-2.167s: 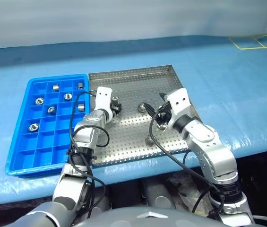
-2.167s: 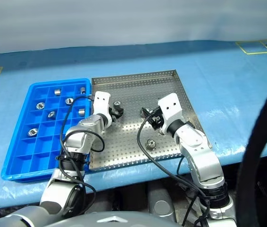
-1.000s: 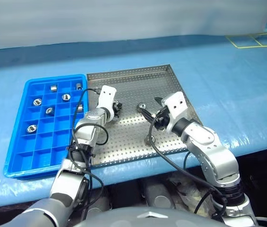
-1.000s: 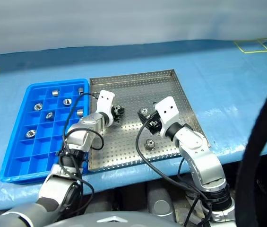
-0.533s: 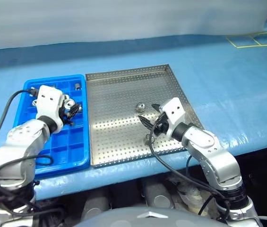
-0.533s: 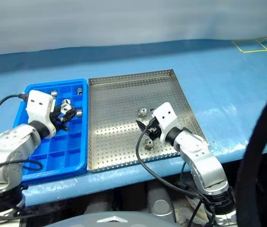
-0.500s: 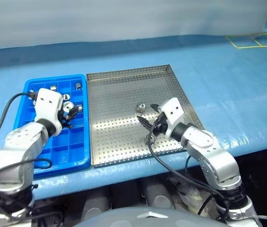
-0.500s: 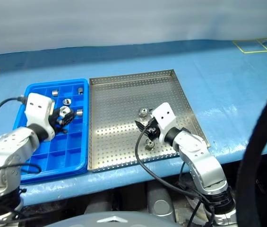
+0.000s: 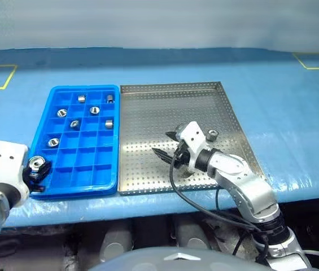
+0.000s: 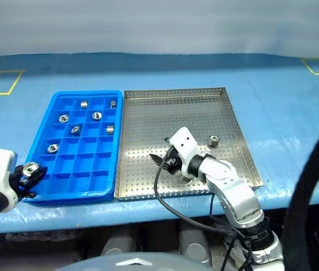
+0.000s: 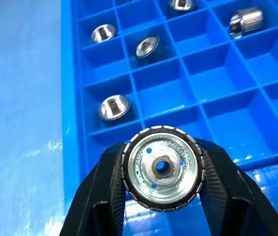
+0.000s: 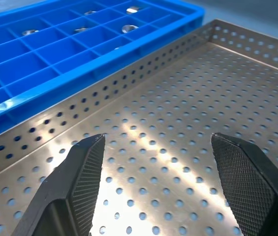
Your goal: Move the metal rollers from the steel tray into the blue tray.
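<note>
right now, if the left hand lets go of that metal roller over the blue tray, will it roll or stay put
The roller is a round, hard metal ring, so it would probably roll or bounce on a flat surface. The blue tray has walled square compartments, which would likely stop it, as with those already inside. The left hand sits near the tray's front edge, so it might miss.

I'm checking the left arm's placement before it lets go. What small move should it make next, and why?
Probably carry the left gripper a little forward over the blue tray, then open. It is shut on a roller, held at the tray's near edge rather than squarely above a compartment. The bare compartments just beyond it look like the nearest landing spot.
</note>
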`<control>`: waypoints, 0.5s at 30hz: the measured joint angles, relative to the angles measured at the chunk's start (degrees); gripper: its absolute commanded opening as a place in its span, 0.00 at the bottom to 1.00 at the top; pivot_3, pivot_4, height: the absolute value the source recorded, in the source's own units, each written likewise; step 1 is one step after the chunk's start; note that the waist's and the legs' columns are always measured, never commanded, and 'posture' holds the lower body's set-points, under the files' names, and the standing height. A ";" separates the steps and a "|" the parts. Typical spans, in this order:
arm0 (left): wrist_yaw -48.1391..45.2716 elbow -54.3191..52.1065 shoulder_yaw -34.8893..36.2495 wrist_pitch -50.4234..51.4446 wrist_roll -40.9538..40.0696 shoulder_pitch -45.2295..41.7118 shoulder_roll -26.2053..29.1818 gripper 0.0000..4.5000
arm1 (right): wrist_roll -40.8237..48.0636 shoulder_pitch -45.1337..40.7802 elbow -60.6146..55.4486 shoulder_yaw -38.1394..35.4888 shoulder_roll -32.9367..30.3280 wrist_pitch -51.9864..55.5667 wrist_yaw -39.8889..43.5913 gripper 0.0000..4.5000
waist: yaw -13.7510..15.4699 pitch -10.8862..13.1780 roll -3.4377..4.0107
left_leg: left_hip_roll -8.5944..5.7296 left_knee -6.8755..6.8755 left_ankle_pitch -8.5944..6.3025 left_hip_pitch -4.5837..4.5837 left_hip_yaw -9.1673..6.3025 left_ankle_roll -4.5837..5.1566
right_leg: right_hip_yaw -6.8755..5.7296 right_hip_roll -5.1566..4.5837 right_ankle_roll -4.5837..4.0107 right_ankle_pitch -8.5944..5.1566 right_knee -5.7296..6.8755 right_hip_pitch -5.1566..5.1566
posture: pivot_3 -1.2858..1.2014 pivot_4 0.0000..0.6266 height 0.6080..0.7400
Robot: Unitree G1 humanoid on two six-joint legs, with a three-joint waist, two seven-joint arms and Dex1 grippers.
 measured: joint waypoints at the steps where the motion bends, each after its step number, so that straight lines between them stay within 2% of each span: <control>1: 0.00 -0.52 0.41 -0.01 -0.04 0.68 -0.65 0.39 | 0.30 -0.03 -0.01 0.39 -0.19 0.01 0.80 0.80 | 0.36 0.00 -0.01 | 0.00 0.00 0.00 0.00 0.00 0.00 | -0.01 -0.01 -0.03 -0.02 0.00 0.01 | 0.52 0.24 1.00; 7: 0.25 -1.11 1.39 -0.12 -0.02 4.53 -3.62 0.39 | 1.44 -0.52 -0.15 1.60 -0.95 0.14 2.66 0.80 | 1.57 -0.01 -0.04 | 0.01 0.00 0.03 0.01 -0.06 -0.05 | -0.11 -0.03 -0.21 -0.10 0.03 0.02 | 0.53 0.24 1.00; 15: 2.74 -0.96 1.06 -0.11 0.62 3.53 -4.27 0.39 | 1.48 -1.68 -0.13 1.60 -0.87 0.14 2.39 0.80 | 1.98 -0.03 -0.07 | 0.02 0.00 0.07 0.01 -0.16 -0.11 | -0.21 -0.01 -0.27 -0.10 0.04 0.07 | 0.52 0.24 1.00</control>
